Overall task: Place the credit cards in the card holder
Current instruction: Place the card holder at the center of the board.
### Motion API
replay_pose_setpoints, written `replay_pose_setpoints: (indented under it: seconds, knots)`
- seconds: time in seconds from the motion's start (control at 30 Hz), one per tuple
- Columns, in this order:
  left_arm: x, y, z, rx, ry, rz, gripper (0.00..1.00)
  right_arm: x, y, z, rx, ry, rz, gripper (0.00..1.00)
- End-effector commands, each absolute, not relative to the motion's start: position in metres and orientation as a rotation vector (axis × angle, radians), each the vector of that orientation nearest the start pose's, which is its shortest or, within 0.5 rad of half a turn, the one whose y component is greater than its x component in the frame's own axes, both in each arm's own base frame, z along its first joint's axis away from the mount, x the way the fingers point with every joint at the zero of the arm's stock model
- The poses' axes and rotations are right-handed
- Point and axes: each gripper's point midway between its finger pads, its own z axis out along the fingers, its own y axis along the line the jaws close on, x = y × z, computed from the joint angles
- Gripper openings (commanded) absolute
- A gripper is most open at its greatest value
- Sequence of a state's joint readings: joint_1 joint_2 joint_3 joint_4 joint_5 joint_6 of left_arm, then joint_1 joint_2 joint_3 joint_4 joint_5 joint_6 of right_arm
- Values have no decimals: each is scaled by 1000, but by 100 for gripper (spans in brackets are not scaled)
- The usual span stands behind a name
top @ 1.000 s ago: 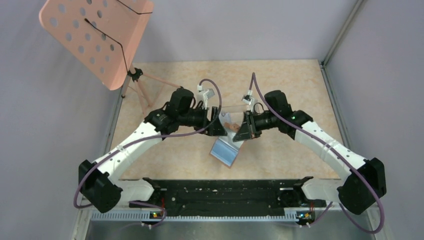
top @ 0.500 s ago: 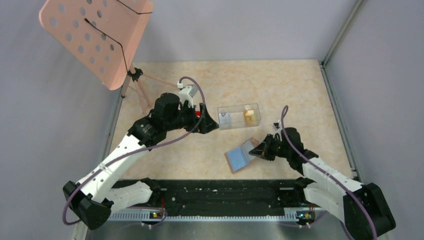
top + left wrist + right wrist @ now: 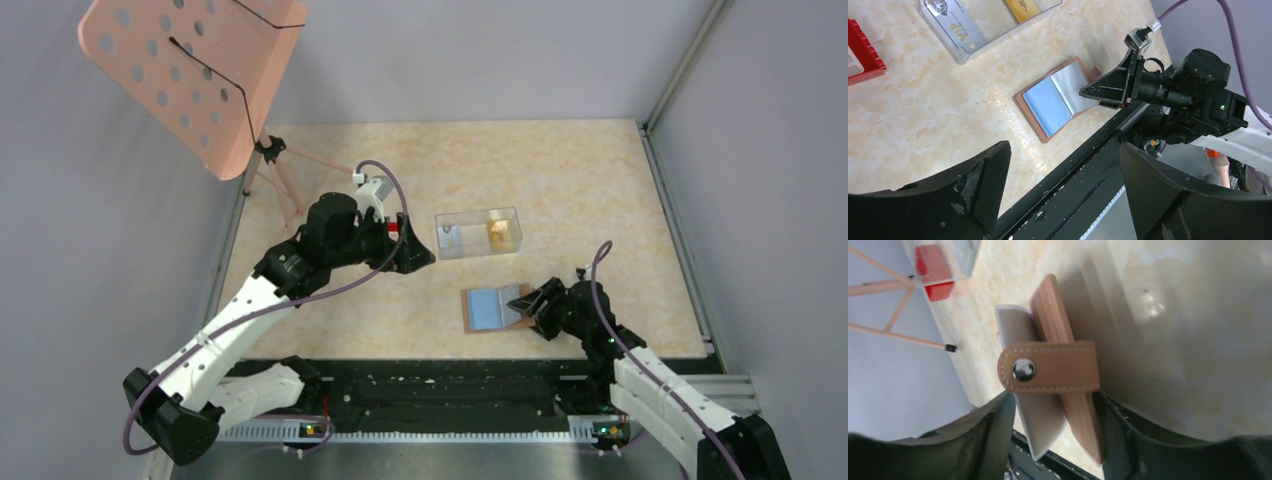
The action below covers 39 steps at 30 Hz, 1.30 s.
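The card holder (image 3: pixel 490 308) lies open on the table, blue lining up, near the front rail. In the left wrist view the card holder (image 3: pixel 1055 100) shows a blue half and a shiny half. My right gripper (image 3: pixel 527 303) is at its right edge. In the right wrist view the right gripper (image 3: pixel 1054 395) is open, and the card holder's (image 3: pixel 1058 330) studded strap and edge lie between its fingers. The credit cards stand in a clear box (image 3: pixel 478 232): a whitish card (image 3: pixel 955 27) and a yellow card (image 3: pixel 1023 7). My left gripper (image 3: pixel 418 255) hovers open and empty, left of the box.
A small red tray (image 3: pixel 863 50) sits left of the clear box, partly behind my left gripper. A pink perforated music stand (image 3: pixel 190 70) on thin tripod legs (image 3: pixel 285 180) stands at the back left. The black front rail (image 3: pixel 450 385) runs just below the card holder.
My right arm brought the card holder down from mid-air and toward the front, laid it flat and open, and its jaws have opened. My left arm drew back to the left.
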<state>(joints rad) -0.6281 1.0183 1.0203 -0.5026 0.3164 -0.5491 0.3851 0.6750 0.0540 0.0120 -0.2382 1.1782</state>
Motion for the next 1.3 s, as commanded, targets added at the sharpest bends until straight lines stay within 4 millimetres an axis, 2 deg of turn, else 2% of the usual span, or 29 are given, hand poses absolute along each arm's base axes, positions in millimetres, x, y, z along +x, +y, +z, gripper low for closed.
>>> replay_pose_setpoints:
  seconds: [0.0,0.1,0.13,0.37,0.53,0.67,0.77,0.87,1.0,1.07,1.1,1.17,1.27]
  knots:
    - [210,-244,259,324,2170,-1009,86,179,147,38,864,2324,964,64]
    - [212,-243,255,329,2180,-992,87,173,136,40,885,2348,875,97]
    - [212,-242,254,331,2185,-988,88,170,131,40,886,2364,833,99]
    - [214,-239,244,355,2243,-957,89,174,112,63,756,2437,611,99]
    - [216,-240,233,348,2293,-957,89,193,105,94,557,2469,473,98]
    - [222,-244,219,311,2345,-972,88,213,113,122,403,2466,461,97]
    - [232,-249,215,274,2359,-987,88,227,123,135,331,2480,482,96]
    - [246,-254,210,243,2389,-985,87,245,132,142,281,2487,489,96]
    - [259,-268,207,264,2420,-1023,87,278,140,148,234,2495,513,96]
    - [267,-275,207,255,2433,-1038,86,299,138,150,250,2491,558,95]
    - [272,-279,207,238,2443,-1046,85,314,130,153,278,2477,580,93]
    - [280,-287,209,206,2462,-1068,84,338,126,149,288,2493,639,87]
    - [293,-300,216,147,2476,-1111,82,371,126,145,209,2520,649,83]
